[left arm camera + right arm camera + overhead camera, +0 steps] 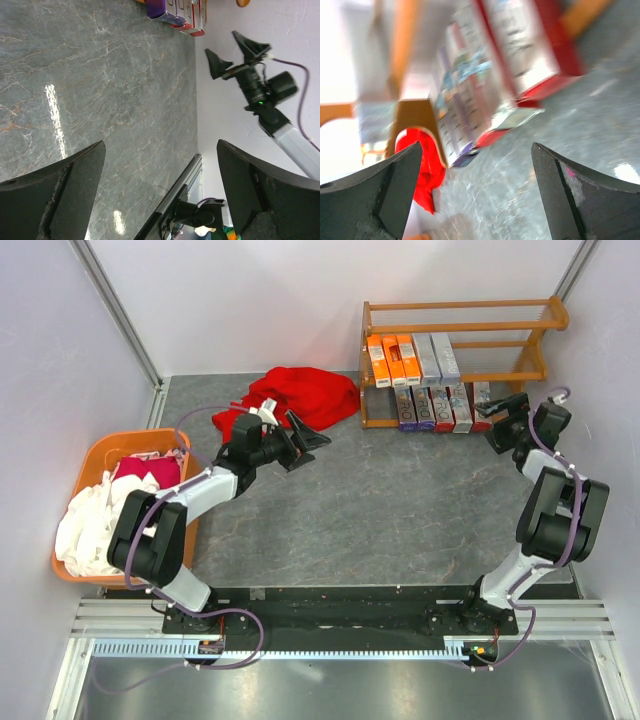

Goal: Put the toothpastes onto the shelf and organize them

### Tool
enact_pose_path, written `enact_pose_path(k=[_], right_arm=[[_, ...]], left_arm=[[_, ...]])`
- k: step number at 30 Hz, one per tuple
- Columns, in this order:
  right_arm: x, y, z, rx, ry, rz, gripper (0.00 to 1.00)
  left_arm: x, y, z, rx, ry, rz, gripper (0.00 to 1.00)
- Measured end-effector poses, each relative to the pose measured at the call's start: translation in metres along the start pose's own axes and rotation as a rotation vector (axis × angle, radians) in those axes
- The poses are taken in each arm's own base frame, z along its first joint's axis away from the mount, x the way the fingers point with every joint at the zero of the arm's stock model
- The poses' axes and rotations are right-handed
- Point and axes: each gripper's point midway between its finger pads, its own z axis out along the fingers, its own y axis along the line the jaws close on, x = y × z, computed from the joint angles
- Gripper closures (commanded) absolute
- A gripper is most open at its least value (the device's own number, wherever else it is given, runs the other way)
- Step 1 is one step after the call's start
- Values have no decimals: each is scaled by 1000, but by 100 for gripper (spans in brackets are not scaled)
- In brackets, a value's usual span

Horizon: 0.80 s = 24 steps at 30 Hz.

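Top external view, near edge: both arm bases are bolted at the front of the grey bench.
Left edge: an orange basket holding white and pink cloth sits beside the left arm.
Left arm: the left hand hovers over the bench near the edge of the red cloth, opened wide and empty; the left wrist view shows its fingers far apart over the bench.
Right arm: the right hand is close to the lower right corner of the shelf, spread wide and gripping nothing; its blurred wrist view looks between its fingers at box ends on the bottom tier.
Shelf position: it stands against the far wall, right of the red cloth.
Middle tier: three orange toothpastes lie side by side, with two silver-grey toothpastes touching on their right.
Bottom tier: five more boxes sit in a row, dark purple at left, then red and silver; the rightmost is partly hidden by the right hand.
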Motion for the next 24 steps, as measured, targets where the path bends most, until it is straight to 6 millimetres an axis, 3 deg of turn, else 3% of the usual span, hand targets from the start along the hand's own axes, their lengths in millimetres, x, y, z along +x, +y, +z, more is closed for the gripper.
enact_pose_path(k=[6, 14, 19, 24], right_arm=[[36, 63, -21, -57, 20, -202, 2], [110, 109, -48, -58, 82, -468, 2], [140, 117, -73, -46, 79, -603, 2], [150, 102, -90, 13, 68, -685, 2]], left_arm=[[-17, -16, -15, -46, -59, 107, 0], [-38, -26, -43, -147, -151, 254, 0], [-46, -23, -63, -238, -201, 339, 0], [-47, -13, -78, -336, -227, 410, 0]])
